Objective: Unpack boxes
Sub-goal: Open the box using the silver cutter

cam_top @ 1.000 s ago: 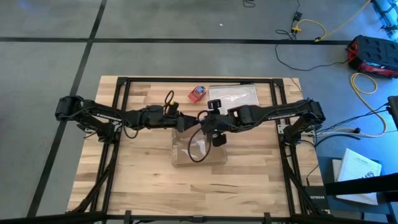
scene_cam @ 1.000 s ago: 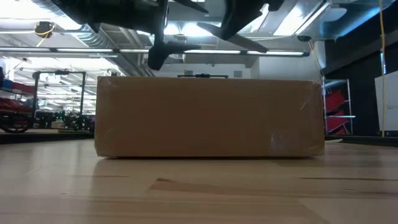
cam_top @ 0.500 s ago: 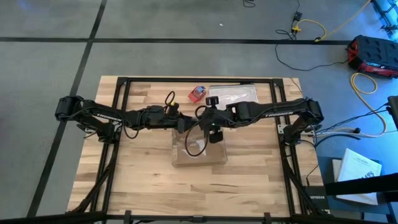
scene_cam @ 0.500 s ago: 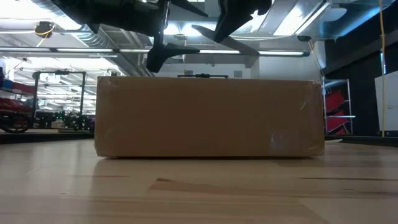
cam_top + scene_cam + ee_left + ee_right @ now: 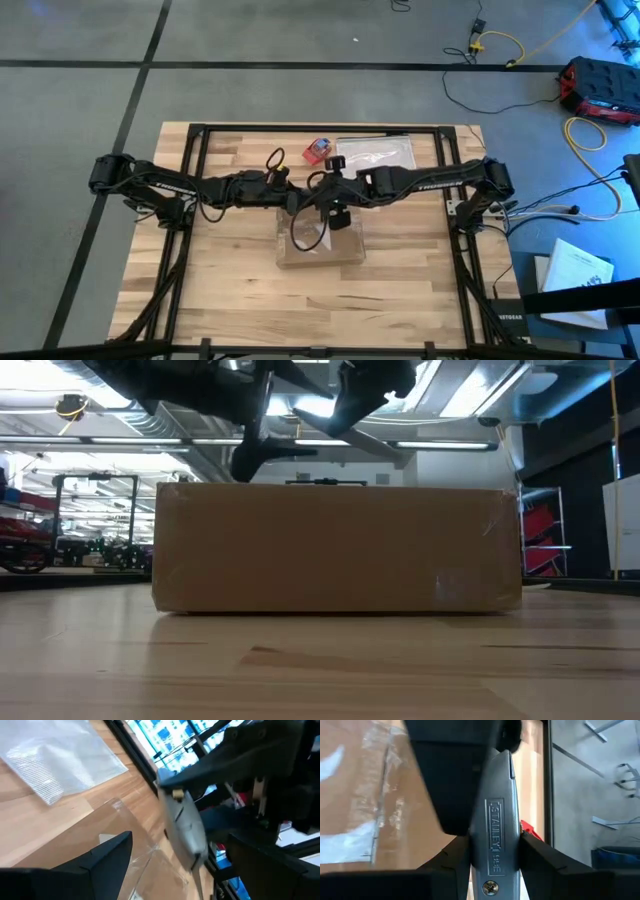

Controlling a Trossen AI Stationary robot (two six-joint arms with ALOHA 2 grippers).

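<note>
Right gripper [image 5: 492,845] held a utility knife [image 5: 495,820] over the taped cardboard box [image 5: 320,240] at mid-tabletop [image 5: 230,280].
Left gripper [image 5: 175,870] fingers stood open beside it, holding nothing. Risks: blade skidding on tape; unbraced box sliding; grippers colliding.

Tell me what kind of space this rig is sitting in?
Looks like an industrial lab or workshop, not a home: bare concrete floor around the wooden table, loose yellow cables on the floor, and exposed ceiling ducts over racks in the low view.
</note>
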